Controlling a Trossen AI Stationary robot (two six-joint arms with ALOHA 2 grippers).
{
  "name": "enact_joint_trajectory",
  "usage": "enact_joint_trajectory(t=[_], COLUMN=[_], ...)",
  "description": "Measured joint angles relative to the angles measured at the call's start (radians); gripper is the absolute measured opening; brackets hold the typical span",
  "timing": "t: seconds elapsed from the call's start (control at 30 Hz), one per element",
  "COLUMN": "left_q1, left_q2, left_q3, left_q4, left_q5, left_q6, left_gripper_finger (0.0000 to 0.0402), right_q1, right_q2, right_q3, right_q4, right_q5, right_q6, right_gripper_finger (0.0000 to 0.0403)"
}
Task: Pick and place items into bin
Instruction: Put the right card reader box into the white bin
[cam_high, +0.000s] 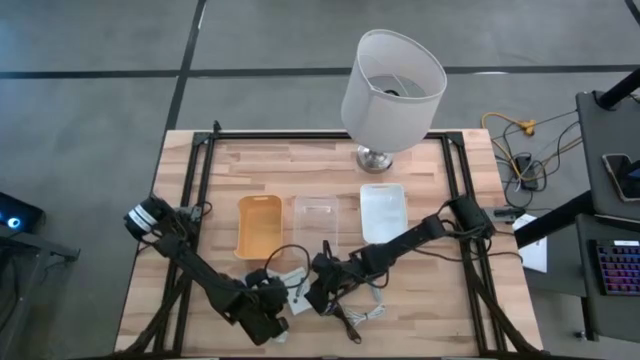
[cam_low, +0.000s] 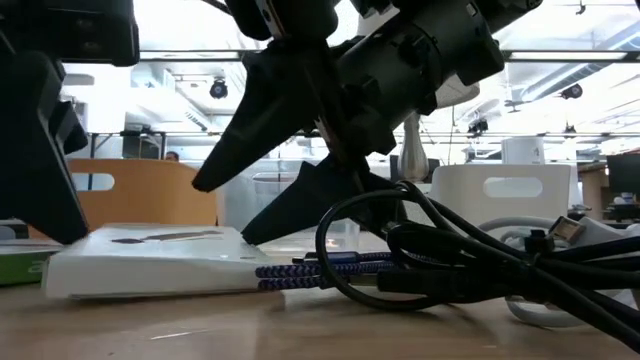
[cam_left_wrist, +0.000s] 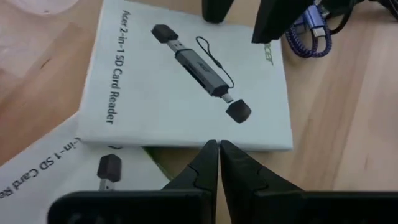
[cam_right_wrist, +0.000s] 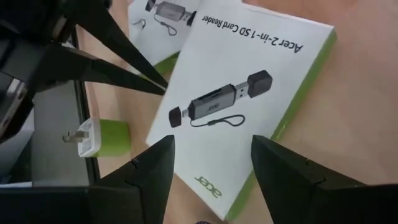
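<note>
The left pincer (cam_left_wrist: 219, 163), fingers pressed together, hovers low at the near edge of a white card-reader packet (cam_left_wrist: 186, 81) lying flat on the bench (cam_high: 330, 160). Just right, the right pincer (cam_right_wrist: 212, 163) spreads apart over that packet, beside black and purple cords (cam_low: 420, 260).

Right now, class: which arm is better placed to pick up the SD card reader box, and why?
Probably the right. Its hand is open, fingers straddling the box's edge. The left hand is shut, its tips at the opposite edge.
</note>
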Motion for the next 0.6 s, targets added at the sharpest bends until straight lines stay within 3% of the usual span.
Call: enact_joint_trajectory(t=[0.6], left_q1=[-0.001], left_q2=[0.016], left_q3=[-0.028], left_q4=[0.014], left_q5=[0.062], left_q6=[-0.075], left_gripper_finger=[0.0002], right_q1=[0.006], right_q2=[0.003], right_q3=[-0.003], right_q4=[-0.079], right_q5=[-0.003], right_q6=[-0.003], right_gripper_finger=[0.0201])
